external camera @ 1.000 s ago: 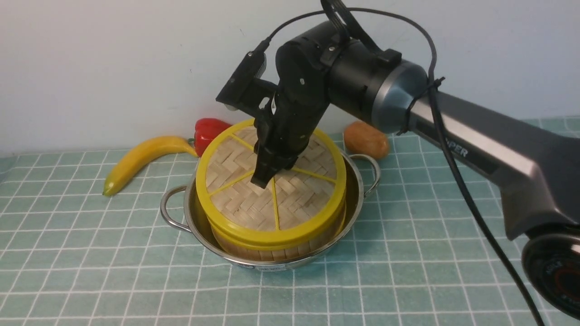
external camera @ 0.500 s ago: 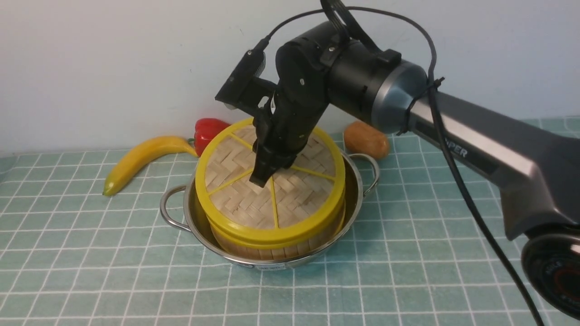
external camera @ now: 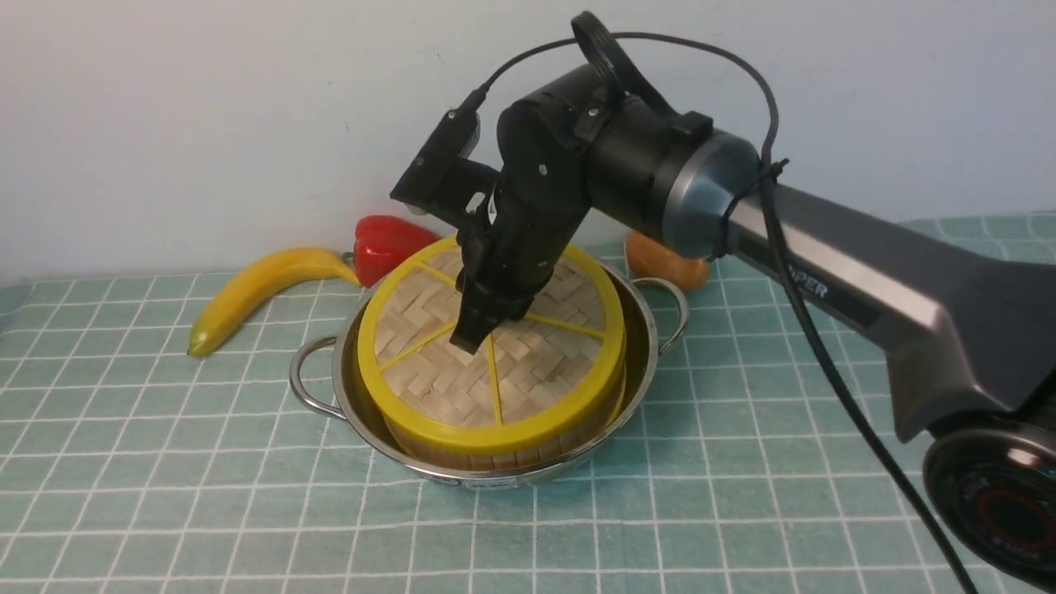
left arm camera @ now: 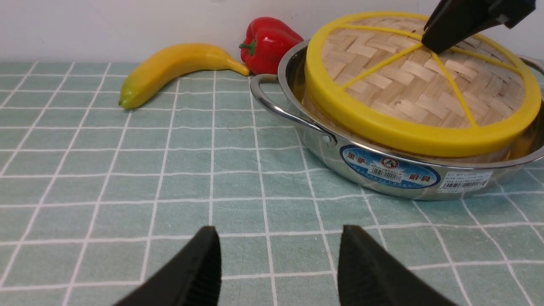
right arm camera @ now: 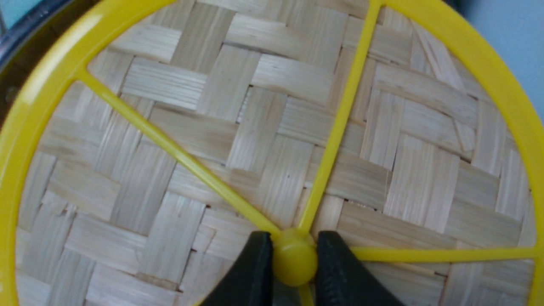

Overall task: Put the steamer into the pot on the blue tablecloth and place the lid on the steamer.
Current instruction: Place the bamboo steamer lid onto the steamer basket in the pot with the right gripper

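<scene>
Centre of the front view: the right gripper (external camera: 480,333) points down onto the lid (external camera: 429,375), and the right wrist view shows it plainly. Both black fingers (right arm camera: 250,272) are clamped on the small yellow knob (right arm camera: 294,251) at the bottom middle of that frame. The lid lies on top of the steamer (external camera: 495,454), whose slatted wall peeks out just beneath the yellow rim. The steamer sits inside the pot (external camera: 351,400), and the pot stands on the blue tablecloth (external camera: 742,462).

At the bottom of the left wrist frame, the left gripper (left arm camera: 278,272) is spread wide over bare cloth with nothing between its jaws, well apart from the pot.

Upper left of the front view, by the wall: a banana (external camera: 256,289) and a red pepper (external camera: 388,243).
</scene>
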You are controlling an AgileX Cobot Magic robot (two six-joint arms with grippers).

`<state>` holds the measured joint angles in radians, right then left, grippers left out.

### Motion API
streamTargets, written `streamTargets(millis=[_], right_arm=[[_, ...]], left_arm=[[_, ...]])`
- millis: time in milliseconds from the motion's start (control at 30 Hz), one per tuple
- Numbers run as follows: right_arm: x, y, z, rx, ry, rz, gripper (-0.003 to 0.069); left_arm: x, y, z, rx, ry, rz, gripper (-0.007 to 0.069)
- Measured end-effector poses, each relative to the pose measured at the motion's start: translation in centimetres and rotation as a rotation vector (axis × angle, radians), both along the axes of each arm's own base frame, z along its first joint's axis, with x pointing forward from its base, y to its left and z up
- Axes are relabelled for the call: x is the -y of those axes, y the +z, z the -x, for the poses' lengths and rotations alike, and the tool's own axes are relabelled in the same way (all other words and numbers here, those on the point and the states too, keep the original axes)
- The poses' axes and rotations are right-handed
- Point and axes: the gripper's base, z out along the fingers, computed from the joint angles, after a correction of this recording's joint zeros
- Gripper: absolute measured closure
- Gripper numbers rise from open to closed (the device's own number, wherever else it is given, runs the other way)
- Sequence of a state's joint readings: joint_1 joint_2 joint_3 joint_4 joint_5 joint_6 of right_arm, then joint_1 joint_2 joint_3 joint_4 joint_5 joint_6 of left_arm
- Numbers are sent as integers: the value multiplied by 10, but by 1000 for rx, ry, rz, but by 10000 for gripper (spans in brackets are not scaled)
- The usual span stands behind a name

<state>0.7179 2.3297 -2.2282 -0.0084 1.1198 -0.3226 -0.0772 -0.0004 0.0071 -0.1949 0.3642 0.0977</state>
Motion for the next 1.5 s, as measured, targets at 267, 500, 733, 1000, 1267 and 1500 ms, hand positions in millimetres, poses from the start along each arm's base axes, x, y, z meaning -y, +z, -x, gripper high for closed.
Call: streamTargets(millis=[267, 500, 733, 1000, 1267, 1500], right_arm=[[0, -2, -2, 11, 1, 4, 514], [1, 2, -2, 34, 1, 12, 515], [14, 7, -9, 23, -28, 17, 515], [19, 8, -13, 23, -24, 6, 515], [13, 9, -12, 19, 1, -55, 515], [14, 5, -11, -4, 2, -38, 515]], left_arm=[[0, 0, 0, 0, 0, 0, 267], [0, 0, 0, 0, 0, 0, 267], [0, 0, 0, 0, 0, 0, 267], [0, 0, 0, 0, 0, 0, 267], [0, 0, 0, 0, 0, 0, 267], [0, 0, 0, 0, 0, 0, 267]])
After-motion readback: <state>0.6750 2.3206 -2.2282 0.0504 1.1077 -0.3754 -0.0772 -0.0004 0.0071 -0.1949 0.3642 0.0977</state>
